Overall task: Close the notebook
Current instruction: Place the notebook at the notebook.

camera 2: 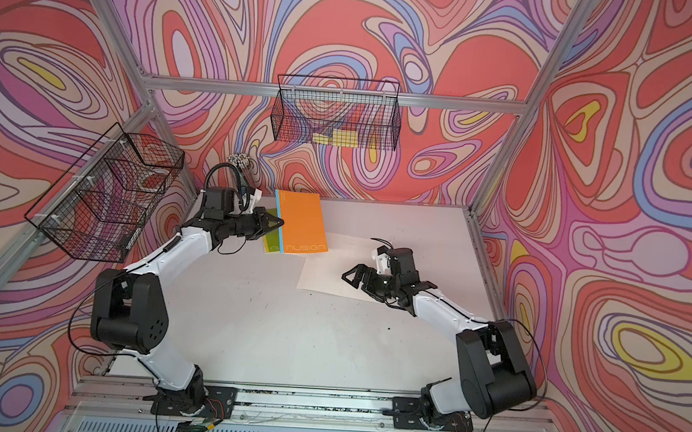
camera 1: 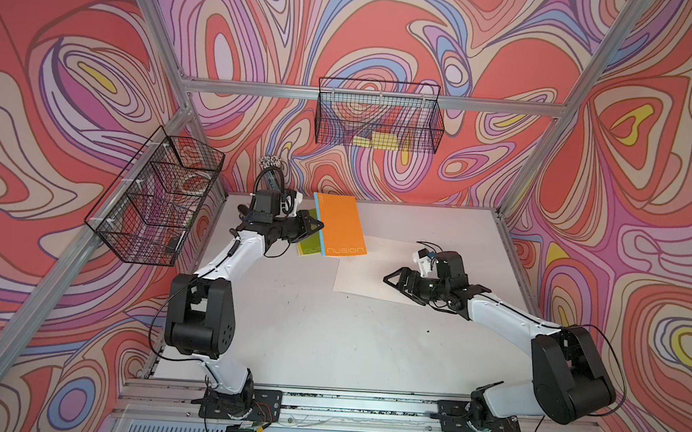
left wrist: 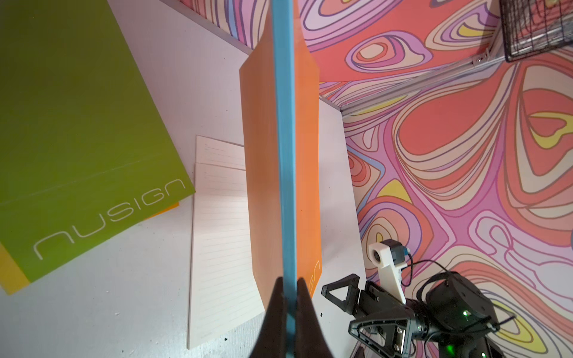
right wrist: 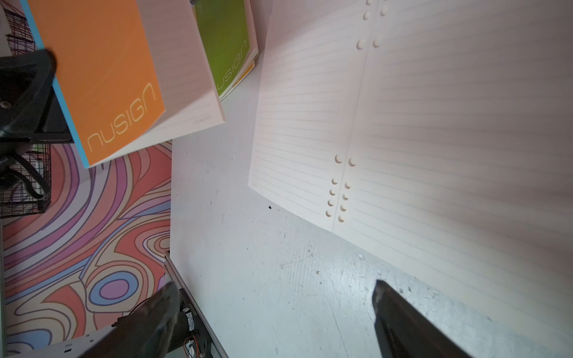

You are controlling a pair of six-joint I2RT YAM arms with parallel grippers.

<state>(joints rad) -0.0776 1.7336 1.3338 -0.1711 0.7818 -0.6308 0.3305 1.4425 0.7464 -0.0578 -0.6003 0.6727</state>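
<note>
- Left fingers (left wrist: 279,297) clamped on the orange notebook (camera 1: 341,225) by its blue edge; grip seen in all views.
- Both top views: notebook at far side of surface (camera 1: 327,341), overlapping green notebook (camera 1: 305,248).
- Right wrist view: cover lifted off its pages; right fingers (right wrist: 403,316) wide apart, empty, near lined sheet (right wrist: 434,124).

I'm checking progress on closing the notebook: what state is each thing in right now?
orange notebook: lifted, cover gaping from its pages, not closed.
left gripper: shut on the orange notebook's blue edge.
green notebook: closed, lying flat.
lined sheets: spread open, flat on the table.
right gripper: open, empty.
</note>
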